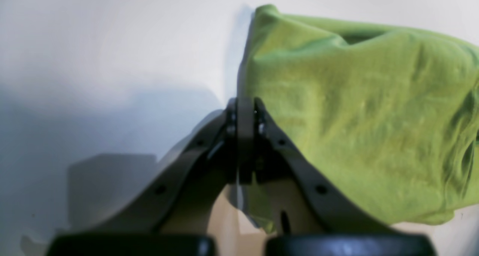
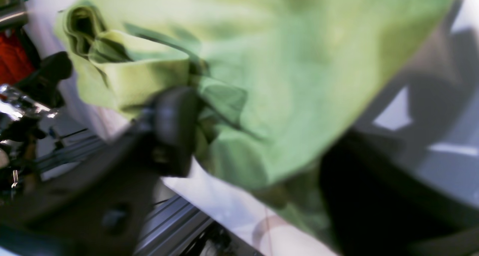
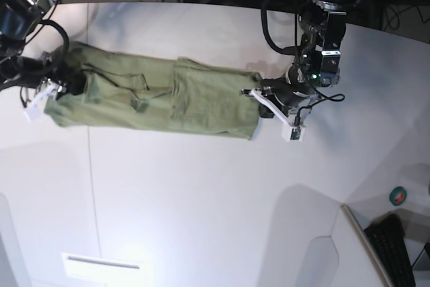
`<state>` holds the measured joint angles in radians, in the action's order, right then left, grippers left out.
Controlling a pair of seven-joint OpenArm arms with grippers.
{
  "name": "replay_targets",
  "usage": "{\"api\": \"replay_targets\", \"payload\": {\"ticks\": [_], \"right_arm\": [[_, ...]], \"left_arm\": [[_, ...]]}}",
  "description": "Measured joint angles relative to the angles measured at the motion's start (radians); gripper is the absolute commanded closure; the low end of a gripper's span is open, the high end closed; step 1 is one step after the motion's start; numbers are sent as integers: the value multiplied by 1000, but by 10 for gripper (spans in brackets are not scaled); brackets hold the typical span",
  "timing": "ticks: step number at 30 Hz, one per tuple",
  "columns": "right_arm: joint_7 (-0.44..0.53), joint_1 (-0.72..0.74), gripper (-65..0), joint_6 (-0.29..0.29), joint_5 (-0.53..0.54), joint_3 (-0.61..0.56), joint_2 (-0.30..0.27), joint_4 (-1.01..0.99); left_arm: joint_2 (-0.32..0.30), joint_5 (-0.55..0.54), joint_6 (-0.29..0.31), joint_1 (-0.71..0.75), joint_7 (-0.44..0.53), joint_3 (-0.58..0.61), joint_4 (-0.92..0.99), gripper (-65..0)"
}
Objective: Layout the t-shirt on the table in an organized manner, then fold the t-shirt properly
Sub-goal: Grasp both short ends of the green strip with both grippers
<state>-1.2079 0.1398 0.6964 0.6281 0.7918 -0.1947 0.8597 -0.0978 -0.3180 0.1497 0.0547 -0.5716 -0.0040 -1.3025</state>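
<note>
Two arms, one t-shirt [image 3: 154, 95] lying between them as a long folded band on the table [image 3: 201, 199]. Left gripper [image 1: 245, 110]: jaws pressed together; the cloth edge sits right at the tips and drapes off to one side of them, but the actual bite, if any, is hidden, so whether they're holding the shirt's end, can't tell. Right gripper [image 2: 258, 147]: blurred wrist view, jaws apart with a bunched fold of shirt between and over them; grip or mere contact, can't tell. In the base view its end of the shirt lies right by that gripper.

Progress, judged: folding well under way. Shirt is folded lengthwise into a band, still creased. Left to do: the remaining folds of the band, from the right gripper's end.
</note>
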Motion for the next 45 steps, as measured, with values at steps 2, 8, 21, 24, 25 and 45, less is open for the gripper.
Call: {"api": "replay_targets", "payload": {"ticks": [2,8,21,24,25,45], "right_arm": [[12,-3,-216,0,-3,0,0,-3],[17,0,-386,0,11,2,-29,-3],[-125,-39,-162,-7,-18,82,-9,372],[-204,-48,-117,-4,-26,90,77,512],[-200,-53,-101,-3,-10,89,113,557],[-50,-65,0,-3,-14,-106,122,293]], "left_arm": [[0,0,0,2,0,0,-1,0],[-14,0,0,5,0,-2,-5,0],[-39,-14,6,59,-3,-110,-130,0],[-47,-5,-2,63,0,-152,-157,0],[-50,-5,-2,61,0,-160,-157,0],[-80,-3,-3,76,-7,-163,-154,0]]}}
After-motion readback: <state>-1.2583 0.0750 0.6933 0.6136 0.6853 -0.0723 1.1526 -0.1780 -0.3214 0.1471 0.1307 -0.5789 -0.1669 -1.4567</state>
